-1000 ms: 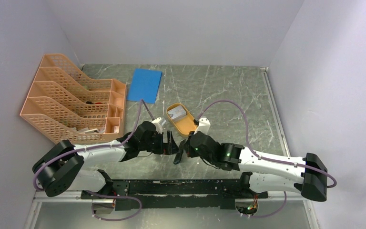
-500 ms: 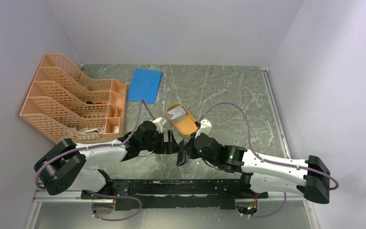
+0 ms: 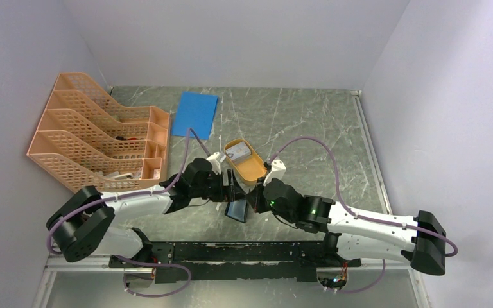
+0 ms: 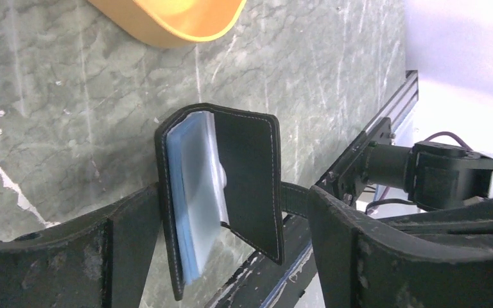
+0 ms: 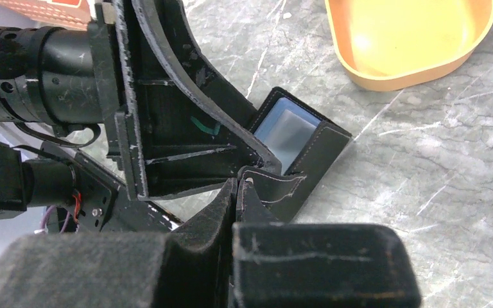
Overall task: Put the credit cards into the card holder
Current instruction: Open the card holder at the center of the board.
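Card holder [image 4: 247,179] stands half-open between the spread fingers of left gripper [image 4: 234,212], right gripper [image 5: 237,187] clamped tight on its strap

You've got the card holder [image 3: 236,210] half open: black covers spread, bluish clear pockets showing, one cover flap pinched in the right gripper [image 5: 234,187], near the table's front edge. A small stack of pale grey credit cards [image 3: 235,153] lies flat in the orange dish [image 3: 253,168].
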